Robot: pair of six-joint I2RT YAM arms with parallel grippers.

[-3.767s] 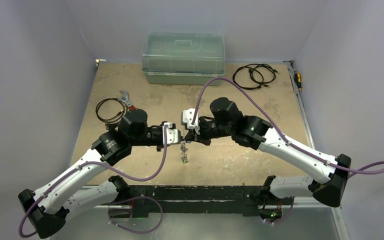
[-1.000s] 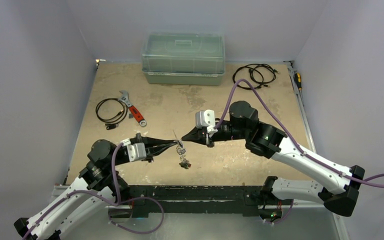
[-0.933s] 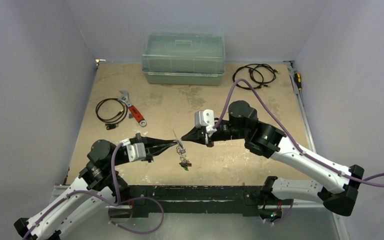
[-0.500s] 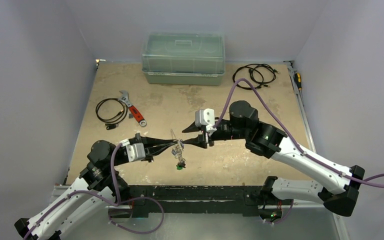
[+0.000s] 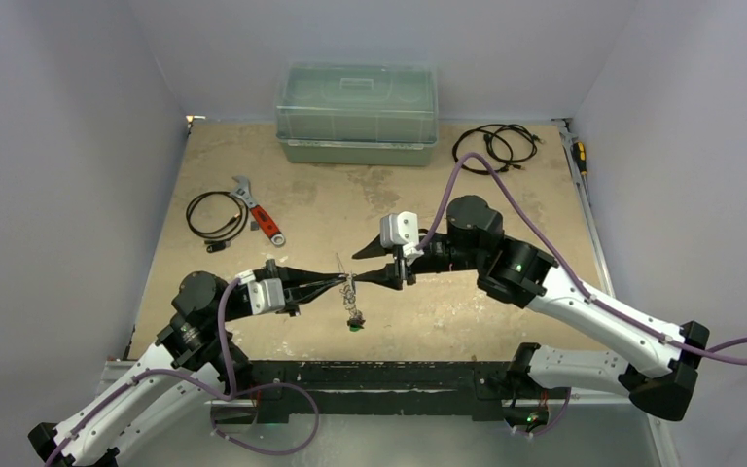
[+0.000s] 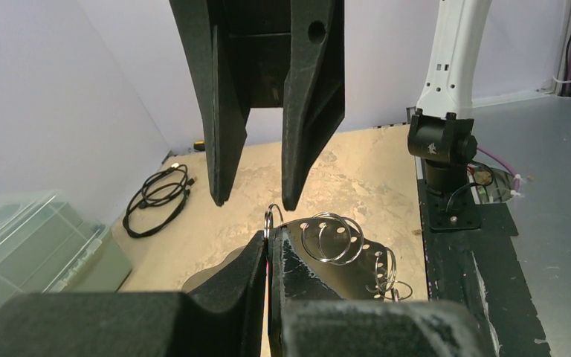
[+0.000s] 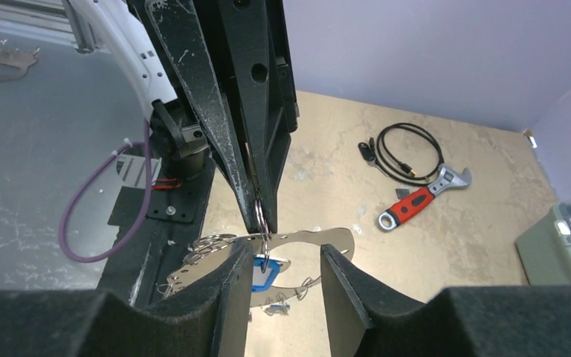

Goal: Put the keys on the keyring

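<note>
The right pincer [image 5: 362, 277], clamped a second ago, now stands half open beside the keyring [image 7: 259, 213]. The left pincer [image 5: 342, 283] pinches the ring tight above the near worktop [image 5: 350, 204]. The keys [image 5: 354, 317] dangle below, apparently threaded.

keyring [image 7: 261, 217]: thin silver loop, upright, aloft | keys [image 7: 265, 274]: bunch dangling beneath, one blue-tagged
</note>
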